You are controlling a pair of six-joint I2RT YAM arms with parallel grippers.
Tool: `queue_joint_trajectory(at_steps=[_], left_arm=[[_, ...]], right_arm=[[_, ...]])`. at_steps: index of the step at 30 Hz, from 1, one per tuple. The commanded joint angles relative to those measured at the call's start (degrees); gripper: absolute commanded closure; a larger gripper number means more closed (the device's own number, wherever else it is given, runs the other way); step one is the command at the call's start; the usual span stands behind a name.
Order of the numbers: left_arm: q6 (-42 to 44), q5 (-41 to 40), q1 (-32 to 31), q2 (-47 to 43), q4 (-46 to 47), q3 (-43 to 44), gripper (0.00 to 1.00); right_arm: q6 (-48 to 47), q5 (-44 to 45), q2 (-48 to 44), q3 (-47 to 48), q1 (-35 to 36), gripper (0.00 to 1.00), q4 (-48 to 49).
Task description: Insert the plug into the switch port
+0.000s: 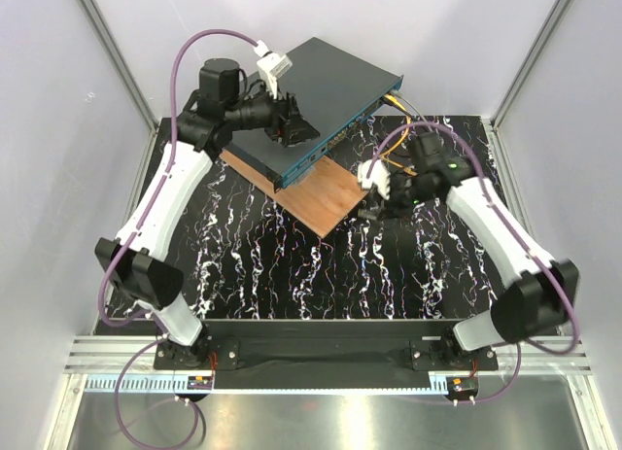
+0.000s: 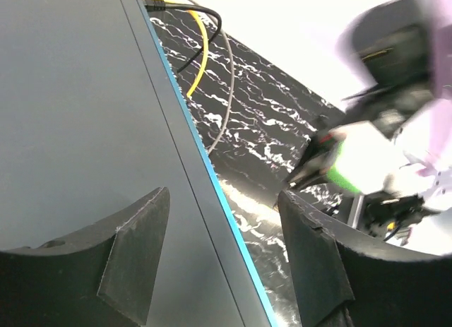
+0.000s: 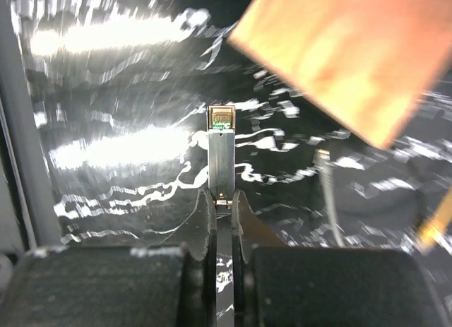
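Approach step, likely: right hand (image 3: 221, 196) is pinching the plug (image 3: 220, 154); left hand (image 2: 224, 200), spread wide, is hovering over the switch (image 2: 70, 129) by the counter's far edge; aligning to 1 port comes next.

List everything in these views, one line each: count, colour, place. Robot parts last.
switch: one, dark grey-teal top with a brighter teal front, far centre, lying on the board.
wooden board: one, brown, under the switch, near corner sticking out.
plug: one, pale grey, pinched in the right gripper above the mat.
yellow cables: count unclear, yellow, by the switch's right end.
grey cable: one, grey, beside the yellow ones on the mat.
mat: one, black with white veining, covering the table.
arms: two, white and black, left and right.
left gripper: one, black, open over the switch's front edge.
right gripper: one, black, shut on the plug.
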Motion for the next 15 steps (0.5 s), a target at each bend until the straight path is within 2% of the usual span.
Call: queue_joint_trajectory(at_steps=[1, 4, 8, 15], left_arm=[[-7.8, -2.4, -0.4, 3.3, 1.6, 4.7, 0.32], [-10.6, -1.8, -2.2, 6.4, -1.0, 9.0, 0.31], [-10.4, -3.3, -5.8, 11.1, -7.0, 14.1, 0.3], [-12.5, -3.2, -9.1, 12.0, -7.6, 12.1, 0.31]], right_arm=[[15.2, 0.9, -4.1, 4.1, -0.6, 1.0, 1.8], [20.7, 4.1, -3.6, 8.5, -0.6, 1.0, 2.1], [27.3, 6.4, -2.9, 13.6, -0.6, 1.0, 4.0], [31.5, 8.8, -1.4, 18.5, -0.5, 1.0, 4.4]])
